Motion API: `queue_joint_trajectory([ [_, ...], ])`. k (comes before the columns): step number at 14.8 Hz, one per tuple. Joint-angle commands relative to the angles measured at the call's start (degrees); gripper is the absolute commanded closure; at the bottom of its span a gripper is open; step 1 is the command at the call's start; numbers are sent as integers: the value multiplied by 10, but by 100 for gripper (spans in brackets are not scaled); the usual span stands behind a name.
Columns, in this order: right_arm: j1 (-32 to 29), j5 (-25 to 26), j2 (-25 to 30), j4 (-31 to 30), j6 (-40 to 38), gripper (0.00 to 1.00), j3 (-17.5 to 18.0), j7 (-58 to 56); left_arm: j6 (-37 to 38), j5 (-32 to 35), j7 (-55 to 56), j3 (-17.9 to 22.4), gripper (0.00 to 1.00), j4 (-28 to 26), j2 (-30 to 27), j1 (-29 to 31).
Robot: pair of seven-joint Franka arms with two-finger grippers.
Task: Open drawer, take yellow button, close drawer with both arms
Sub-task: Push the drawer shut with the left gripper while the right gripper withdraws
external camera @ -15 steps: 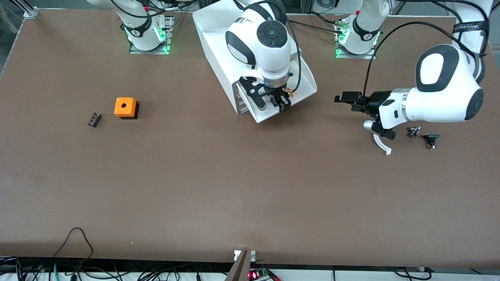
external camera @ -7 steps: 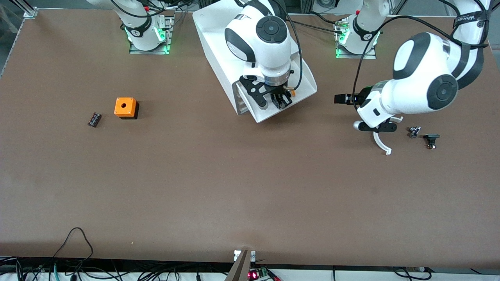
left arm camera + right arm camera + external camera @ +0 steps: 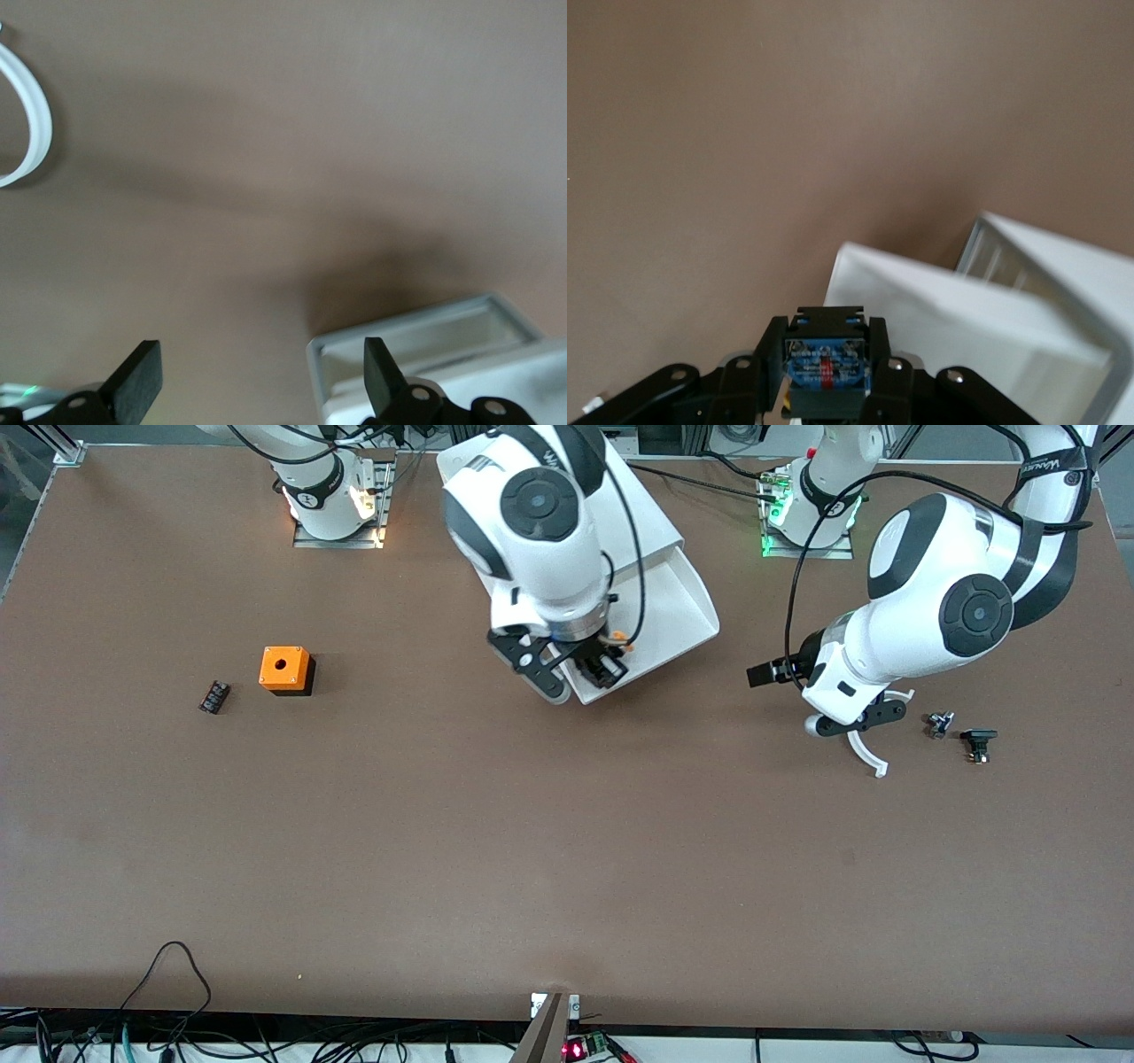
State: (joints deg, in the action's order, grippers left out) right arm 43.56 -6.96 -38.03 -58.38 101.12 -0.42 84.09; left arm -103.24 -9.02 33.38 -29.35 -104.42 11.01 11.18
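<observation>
Front view, drawer: the shallow white plastic tray-like drawer [image 3: 675,615] is pulled out of the big white box cabinet [image 3: 567,505], sticking out toward the front camera.
Front view, right arm: the black two-finger right gripper [image 3: 605,666] hangs over the drawer's front lip, jaws pinched on the small push-button with the orange-yellow cap [image 3: 617,640]. Only a sliver of orange shows there.
Front view, left arm: the black left gripper [image 3: 769,674] hovers over bare table, toward the left arm's end from the drawer, jaws spread with nothing in them. Looks like it's waiting for the closing job.
Front view, other bits: orange cube with a hole [image 3: 284,669] and small black-red cylinder [image 3: 213,696] sit toward the right arm's end. A curved white plastic piece [image 3: 866,754] and two small dark parts [image 3: 961,733] lie toward the left arm's end.
Left wrist view: wide-apart fingertips [image 3: 138,378], brown table below, a white cabinet corner [image 3: 425,341] near.
Right wrist view: the button's bluish base [image 3: 826,365] is clamped between the fingers, the white drawer edge [image 3: 939,305] just beside.
Handling guess: the button's light and rigid, but the rounded cap is probably slippery. Squeezing the flat-sided black body seems the safest hold.
Next, I'd guess: carry it clear, then push the drawer shut by its front.
</observation>
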Motion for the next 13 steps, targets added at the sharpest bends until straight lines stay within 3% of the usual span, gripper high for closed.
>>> queue_joint_trajectory([
  [1, -39, -13, 7, 4, -29, 100, 4, -122, -51, 16, 86, -9, 0, 4, 18, -28],
  [9, -184, -6, 30, -12, -106, 100, -4, -488, -84, 16, 145, -10, 0, -6, 39, -95],
  [13, -212, -8, 62, -86, -93, 100, -72, -678, -166, 18, 200, -10, 0, -52, 42, -129],
])
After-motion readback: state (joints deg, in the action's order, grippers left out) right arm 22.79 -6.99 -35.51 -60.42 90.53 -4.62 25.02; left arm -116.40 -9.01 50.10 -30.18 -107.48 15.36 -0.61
